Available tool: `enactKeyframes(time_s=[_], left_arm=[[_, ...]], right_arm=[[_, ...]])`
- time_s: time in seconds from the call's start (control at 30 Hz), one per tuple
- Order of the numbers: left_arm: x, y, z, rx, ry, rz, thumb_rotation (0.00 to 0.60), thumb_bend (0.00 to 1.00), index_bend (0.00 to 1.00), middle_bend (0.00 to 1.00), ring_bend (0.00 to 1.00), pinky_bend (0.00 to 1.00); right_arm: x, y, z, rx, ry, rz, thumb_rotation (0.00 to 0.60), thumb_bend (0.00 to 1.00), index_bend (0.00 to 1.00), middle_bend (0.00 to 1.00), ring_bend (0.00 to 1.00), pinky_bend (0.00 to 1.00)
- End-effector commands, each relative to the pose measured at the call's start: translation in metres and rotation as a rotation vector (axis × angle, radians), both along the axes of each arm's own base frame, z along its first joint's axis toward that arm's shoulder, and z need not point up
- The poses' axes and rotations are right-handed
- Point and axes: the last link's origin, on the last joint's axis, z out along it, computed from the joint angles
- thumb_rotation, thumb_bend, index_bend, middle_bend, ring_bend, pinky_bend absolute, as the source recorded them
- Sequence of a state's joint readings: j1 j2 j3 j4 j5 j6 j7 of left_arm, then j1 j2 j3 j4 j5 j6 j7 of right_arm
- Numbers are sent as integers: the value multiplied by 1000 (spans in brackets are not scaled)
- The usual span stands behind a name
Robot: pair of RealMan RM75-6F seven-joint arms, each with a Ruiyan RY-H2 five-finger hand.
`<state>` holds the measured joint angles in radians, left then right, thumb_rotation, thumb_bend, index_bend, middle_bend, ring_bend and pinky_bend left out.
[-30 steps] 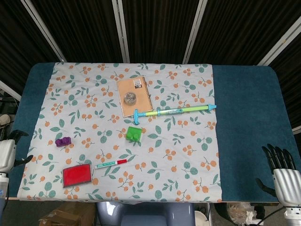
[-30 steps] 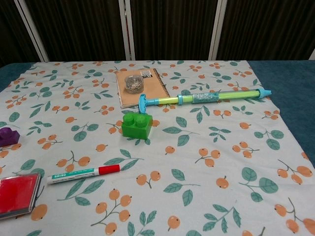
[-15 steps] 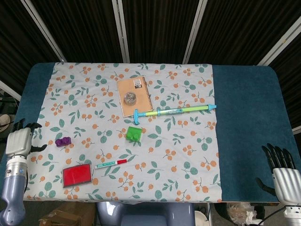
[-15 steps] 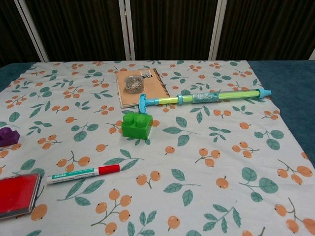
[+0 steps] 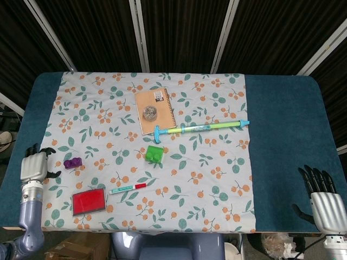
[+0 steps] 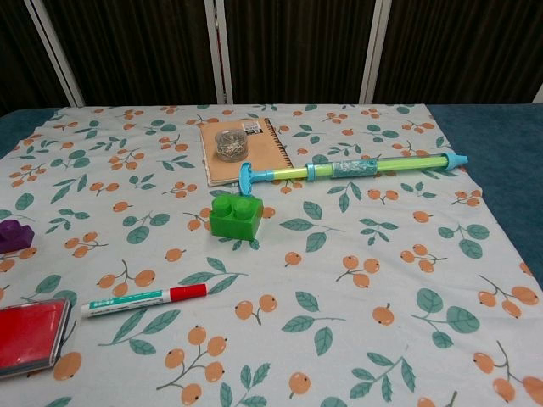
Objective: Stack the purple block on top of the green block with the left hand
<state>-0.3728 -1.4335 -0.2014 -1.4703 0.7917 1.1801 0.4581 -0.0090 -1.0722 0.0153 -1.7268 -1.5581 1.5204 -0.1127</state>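
The purple block (image 5: 72,162) lies on the flowered cloth near its left edge; in the chest view the purple block (image 6: 15,236) is cut off by the frame's left side. The green block (image 5: 154,154) (image 6: 235,215) stands near the cloth's middle, studs up. My left hand (image 5: 34,165) hovers over the blue table edge just left of the purple block, fingers apart, holding nothing. My right hand (image 5: 320,195) hovers over the table's front right corner, fingers spread and empty. Neither hand shows in the chest view.
A red stamp pad (image 5: 89,201) and a red-capped marker (image 5: 128,188) lie in front of the purple block. A notebook (image 5: 154,110) with a clip tin (image 5: 150,112) and a long teal-green water squirter (image 5: 200,128) lie behind the green block.
My left hand has come in from the left frame edge toward the table and now sits close beside the purple block. The right hand barely shifted. The blocks have not moved.
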Motion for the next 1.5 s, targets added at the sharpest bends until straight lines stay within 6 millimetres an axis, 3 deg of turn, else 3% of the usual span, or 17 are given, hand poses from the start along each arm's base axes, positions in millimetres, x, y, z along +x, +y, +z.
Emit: enactKeyframes(time_s=[0.03,0.8,1.5], left_arm=[[1,2,-7,-5,-6,-18,600,217,303,288,36,59],[18,1,-39,-42,23,-101,600,268,332,311,47,59],[16,-1,-57,-45,34,-99,600,290,352,343,65,59]], right_arm=[[1,0,-1,3,1,2,600,221,0,64,0,0],[1,-5,-3,13,4,2,600,222,0,64,0,0],[-1,-5,-4,23,3,-6,600,221,0,64,0,0]])
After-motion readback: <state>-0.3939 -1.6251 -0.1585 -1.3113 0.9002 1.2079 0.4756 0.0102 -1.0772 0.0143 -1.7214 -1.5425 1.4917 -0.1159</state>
